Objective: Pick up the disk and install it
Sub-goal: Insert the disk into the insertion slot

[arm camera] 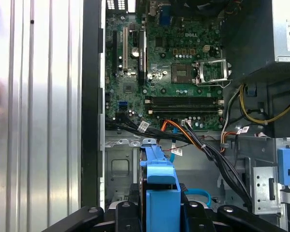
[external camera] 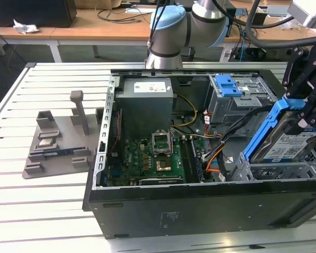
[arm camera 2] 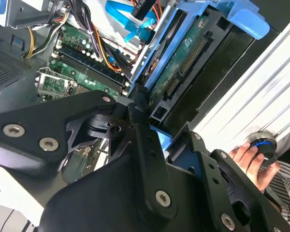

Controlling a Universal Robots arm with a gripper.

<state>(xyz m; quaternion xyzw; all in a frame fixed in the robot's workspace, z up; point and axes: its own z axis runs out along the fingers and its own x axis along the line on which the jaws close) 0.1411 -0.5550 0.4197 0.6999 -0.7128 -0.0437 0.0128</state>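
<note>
Your black gripper [external camera: 303, 113] leans over the open black computer case [external camera: 200, 211], fingers pinching the tilted blue-railed silver disk [external camera: 287, 145], its lower end hidden.

White slatted table [external camera: 37, 211] under open computer case [external camera: 200, 211] (grey fixture plate [external camera: 63, 138] beside)

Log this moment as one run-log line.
gripper: shut on disk | disk: tilted above silver cage | install: not seated
</note>
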